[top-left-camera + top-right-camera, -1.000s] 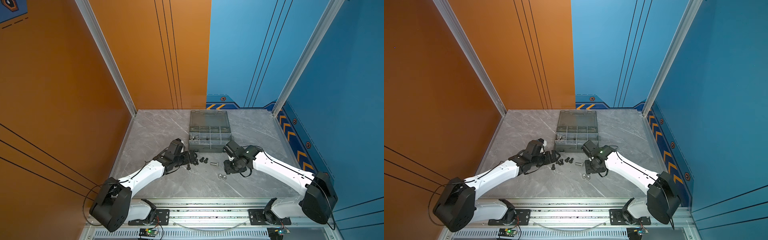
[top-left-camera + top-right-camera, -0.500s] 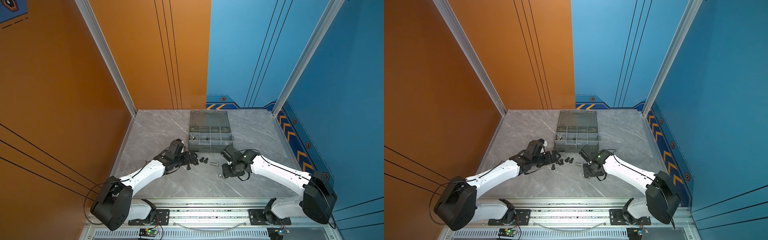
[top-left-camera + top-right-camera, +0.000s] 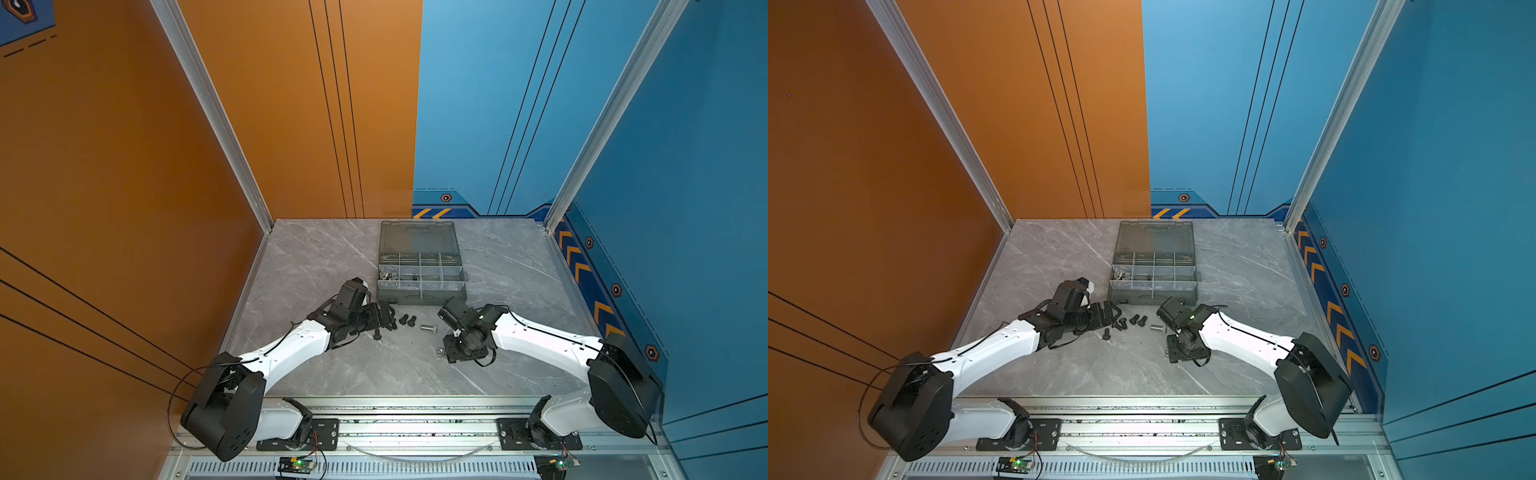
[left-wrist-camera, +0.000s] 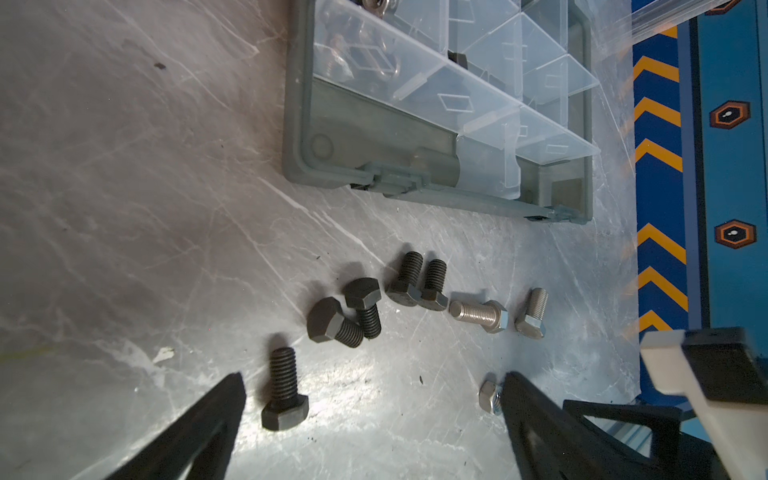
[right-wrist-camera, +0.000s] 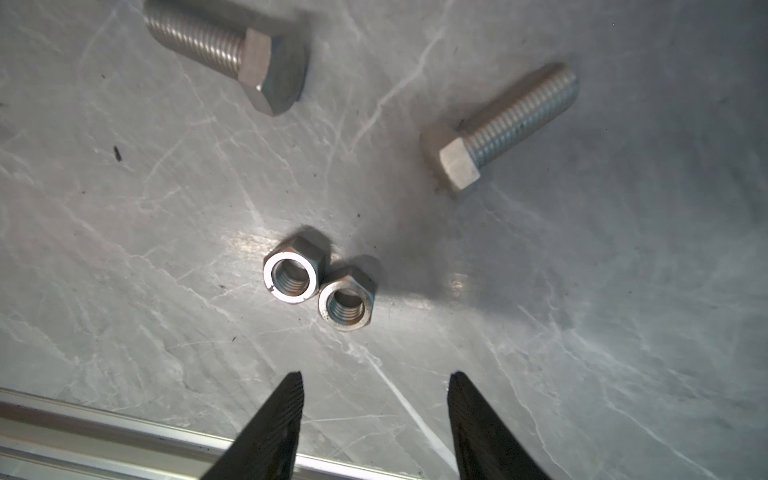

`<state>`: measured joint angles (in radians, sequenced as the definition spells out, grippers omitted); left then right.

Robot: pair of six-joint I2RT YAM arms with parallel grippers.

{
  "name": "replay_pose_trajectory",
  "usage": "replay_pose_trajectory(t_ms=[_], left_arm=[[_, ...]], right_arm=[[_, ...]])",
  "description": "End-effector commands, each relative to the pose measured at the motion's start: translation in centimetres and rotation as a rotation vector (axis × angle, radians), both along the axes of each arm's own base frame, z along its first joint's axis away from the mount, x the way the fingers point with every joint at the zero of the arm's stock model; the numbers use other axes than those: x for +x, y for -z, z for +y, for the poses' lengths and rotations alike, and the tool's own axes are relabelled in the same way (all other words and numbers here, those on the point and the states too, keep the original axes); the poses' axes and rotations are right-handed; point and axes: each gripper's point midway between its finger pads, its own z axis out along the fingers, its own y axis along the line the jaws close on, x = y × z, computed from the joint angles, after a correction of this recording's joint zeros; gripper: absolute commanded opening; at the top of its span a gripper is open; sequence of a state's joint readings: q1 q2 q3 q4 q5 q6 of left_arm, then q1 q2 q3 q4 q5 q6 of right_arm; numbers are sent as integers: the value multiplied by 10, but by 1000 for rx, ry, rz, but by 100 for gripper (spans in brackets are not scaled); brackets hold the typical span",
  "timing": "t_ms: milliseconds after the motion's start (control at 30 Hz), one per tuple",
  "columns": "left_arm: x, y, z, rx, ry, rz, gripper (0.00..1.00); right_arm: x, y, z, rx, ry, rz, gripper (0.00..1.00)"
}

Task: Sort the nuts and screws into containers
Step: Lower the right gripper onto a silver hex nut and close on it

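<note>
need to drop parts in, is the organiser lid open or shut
Open: the lid lies folded back, leaving the compartments uncovered in both top views.

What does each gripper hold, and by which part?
Nothing is held. The left gripper is open by a black bolt, the right gripper open by two nuts.

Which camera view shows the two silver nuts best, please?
The right wrist view: both silver nuts lie touching, threads visible, ahead of the open right hand. The left wrist view shows one, half hidden; in a top view, just a speck.
</note>
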<state>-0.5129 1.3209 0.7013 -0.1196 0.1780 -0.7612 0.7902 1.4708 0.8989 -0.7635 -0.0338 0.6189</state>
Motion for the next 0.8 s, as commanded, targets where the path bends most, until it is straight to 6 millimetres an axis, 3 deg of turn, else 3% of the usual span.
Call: replay_pose_trajectory(t_ms=[0,767], left_arm=[[-5,4,0,5,6,19,98],[-6,4,5,20,-7,21,98]], right_arm=[[-5,10,3,-2,-13,24,59],[6,34,12,-33,-28,47,58]])
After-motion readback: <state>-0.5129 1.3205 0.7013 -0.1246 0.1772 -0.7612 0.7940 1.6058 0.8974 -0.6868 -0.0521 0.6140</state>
